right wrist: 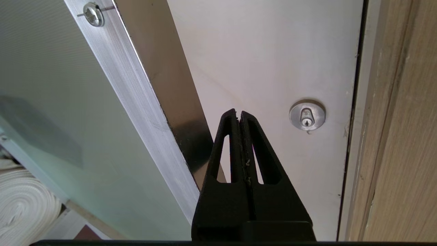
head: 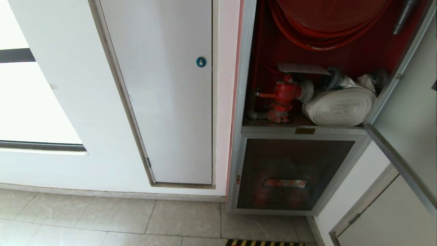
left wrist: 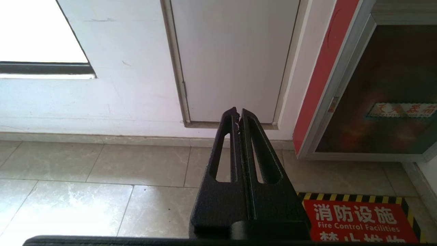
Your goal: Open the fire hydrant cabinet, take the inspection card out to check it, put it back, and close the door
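The fire hydrant cabinet (head: 239, 102) stands open, showing its red inside with a red hose reel (head: 327, 20), a red valve (head: 285, 94) and a white rolled hose (head: 341, 106). A flat pale sheet (head: 300, 68) rests on top of the valve and looks to be the inspection card; its print is not readable. The door (head: 409, 112) is swung out to the right. My right gripper (right wrist: 238, 114) is shut and empty, just beside the door's aluminium edge (right wrist: 136, 102). My left gripper (left wrist: 238, 112) is shut and empty, parked low over the floor tiles. Neither gripper shows in the head view.
A white door with a blue round lock (head: 201, 62) stands left of the cabinet. The lower dark glass panel (head: 290, 174) is closed. A red floor sign (left wrist: 358, 222) lies before the cabinet. Beyond the right gripper are a white panel with a silver lock (right wrist: 307, 116) and a wooden frame (right wrist: 403, 136).
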Robot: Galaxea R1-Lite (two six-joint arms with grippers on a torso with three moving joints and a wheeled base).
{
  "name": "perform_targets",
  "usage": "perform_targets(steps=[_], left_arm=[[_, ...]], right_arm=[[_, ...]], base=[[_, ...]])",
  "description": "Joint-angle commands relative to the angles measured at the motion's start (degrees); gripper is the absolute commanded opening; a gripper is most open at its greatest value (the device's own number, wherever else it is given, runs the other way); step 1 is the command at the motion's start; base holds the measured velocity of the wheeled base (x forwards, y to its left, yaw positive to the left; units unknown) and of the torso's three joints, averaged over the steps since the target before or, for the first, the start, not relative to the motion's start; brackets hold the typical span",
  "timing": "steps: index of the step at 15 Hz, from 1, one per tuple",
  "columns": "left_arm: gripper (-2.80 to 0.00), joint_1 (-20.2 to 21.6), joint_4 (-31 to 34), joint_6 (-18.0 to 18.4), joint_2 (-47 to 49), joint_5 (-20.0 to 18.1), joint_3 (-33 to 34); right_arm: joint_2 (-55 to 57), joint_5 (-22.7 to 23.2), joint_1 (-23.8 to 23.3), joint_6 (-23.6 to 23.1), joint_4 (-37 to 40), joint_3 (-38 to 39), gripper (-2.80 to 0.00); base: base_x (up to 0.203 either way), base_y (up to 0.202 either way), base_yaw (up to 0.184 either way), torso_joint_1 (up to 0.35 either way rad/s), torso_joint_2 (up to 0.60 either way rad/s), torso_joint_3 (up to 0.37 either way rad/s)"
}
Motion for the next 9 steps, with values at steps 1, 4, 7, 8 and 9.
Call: perform_targets(steps=[1, 4, 7, 8, 9], left_arm=[[-2.80, 0.0, 0.0, 0.0, 0.0, 0.0, 0.0], [-2.80, 0.0, 0.0, 0.0, 0.0, 0.0, 0.0], [-2.80, 0.0, 0.0, 0.0, 0.0, 0.0, 0.0], [-2.80, 0.0, 0.0, 0.0, 0.0, 0.0, 0.0], [-2.80, 0.0, 0.0, 0.0, 0.0, 0.0, 0.0]], right_arm=[[-0.9, 0.3, 0.1, 0.1, -0.2, 0.3, -2.80], [-3.3, 2.9, 1.0, 0.1, 0.2, 1.3, -2.80], [-4.7, 4.0, 2.3, 0.1, 0.6, 2.5, -2.80], [-5.2, 4.0, 3.2, 0.0, 0.7, 2.8, -2.80], [-5.8, 4.0, 4.3, 0.0, 0.7, 3.2, -2.80]], base=[[0.000, 0.000, 0.000, 0.000, 0.00, 0.000], [0.000, 0.000, 0.000, 0.000, 0.00, 0.000], [0.000, 0.000, 0.000, 0.000, 0.00, 0.000], [0.000, 0.000, 0.000, 0.000, 0.00, 0.000], [0.000, 0.000, 0.000, 0.000, 0.00, 0.000]])
